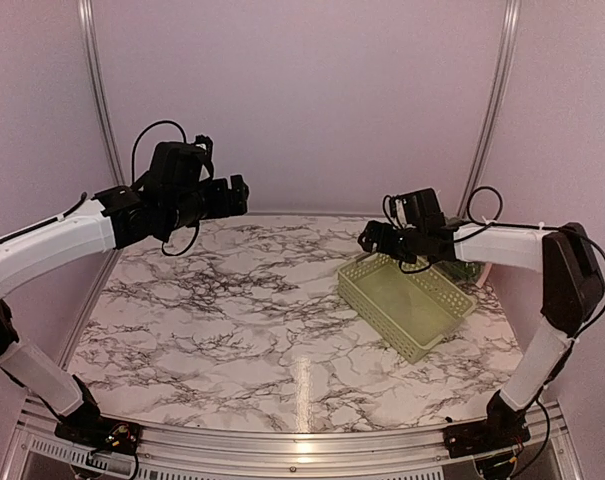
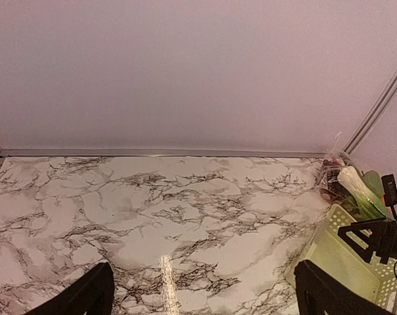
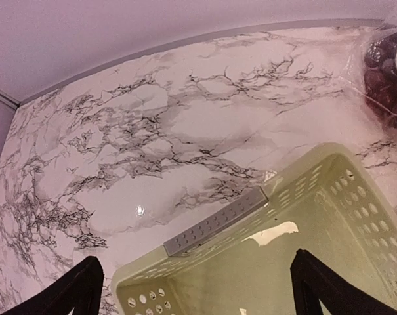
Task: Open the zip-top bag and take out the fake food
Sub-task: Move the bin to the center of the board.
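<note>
One basket, one bag at the table's far-right corner — food inside blurred, uncountable; left gripper and right gripper wide, empty.

Enclosed lab robot cell. Blank pale walls, aluminium frame posts beyond left hand and right hand; marble-print counter beneath them.

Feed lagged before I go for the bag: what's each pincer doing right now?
Left pincer: open, holding nothing.
Right pincer: open, holding nothing, above the far end of the basket.
</note>
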Controlling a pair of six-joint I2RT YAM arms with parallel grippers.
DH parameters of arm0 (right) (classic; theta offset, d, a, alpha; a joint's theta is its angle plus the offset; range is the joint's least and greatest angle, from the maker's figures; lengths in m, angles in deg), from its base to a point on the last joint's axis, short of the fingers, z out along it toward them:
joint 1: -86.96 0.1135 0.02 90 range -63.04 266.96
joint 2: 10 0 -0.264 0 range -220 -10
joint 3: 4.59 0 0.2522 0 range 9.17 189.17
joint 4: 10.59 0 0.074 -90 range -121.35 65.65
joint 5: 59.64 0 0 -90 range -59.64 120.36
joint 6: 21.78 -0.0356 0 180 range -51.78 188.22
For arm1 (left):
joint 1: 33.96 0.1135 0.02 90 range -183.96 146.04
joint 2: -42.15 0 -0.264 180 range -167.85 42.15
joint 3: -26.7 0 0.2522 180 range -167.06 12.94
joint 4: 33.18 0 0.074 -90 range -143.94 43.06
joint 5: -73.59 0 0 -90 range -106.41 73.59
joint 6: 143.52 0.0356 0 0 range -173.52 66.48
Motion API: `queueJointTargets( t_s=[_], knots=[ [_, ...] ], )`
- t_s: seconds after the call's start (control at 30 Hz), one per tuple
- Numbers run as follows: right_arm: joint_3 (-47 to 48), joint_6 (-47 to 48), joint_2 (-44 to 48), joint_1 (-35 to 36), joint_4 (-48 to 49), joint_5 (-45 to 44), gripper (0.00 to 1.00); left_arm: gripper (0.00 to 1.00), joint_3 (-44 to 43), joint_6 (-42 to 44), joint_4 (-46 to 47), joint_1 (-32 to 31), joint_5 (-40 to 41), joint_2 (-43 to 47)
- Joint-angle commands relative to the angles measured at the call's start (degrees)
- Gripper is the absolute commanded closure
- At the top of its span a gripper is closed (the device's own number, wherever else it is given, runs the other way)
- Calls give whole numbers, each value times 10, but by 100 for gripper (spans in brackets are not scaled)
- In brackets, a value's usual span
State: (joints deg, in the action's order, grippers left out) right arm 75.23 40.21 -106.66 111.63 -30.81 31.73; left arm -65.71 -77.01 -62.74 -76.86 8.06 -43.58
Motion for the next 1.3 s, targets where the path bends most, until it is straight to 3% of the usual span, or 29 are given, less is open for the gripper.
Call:
queueJointTargets(
  t_s=[0.0,0.33,0.6,0.8,1.07,1.27],
  knots=[
    [25,-43,-35,-6,27,82,2,1,28,-10,-14,6,-4,43],
    [20,-134,-101,20,126,140,2,1,40,0,-20,18,-10,69],
    [96,-190,-180,74,152,173,3,1,52,2,-15,29,-15,81],
    [241,-191,-283,122,138,218,1,1,62,3,-13,39,-15,96],
    [518,-190,-444,177,96,278,1,1,69,-4,-20,47,-12,114],
    [613,-120,-463,183,15,261,1,1,73,-11,-16,49,-24,114]
  ],
)
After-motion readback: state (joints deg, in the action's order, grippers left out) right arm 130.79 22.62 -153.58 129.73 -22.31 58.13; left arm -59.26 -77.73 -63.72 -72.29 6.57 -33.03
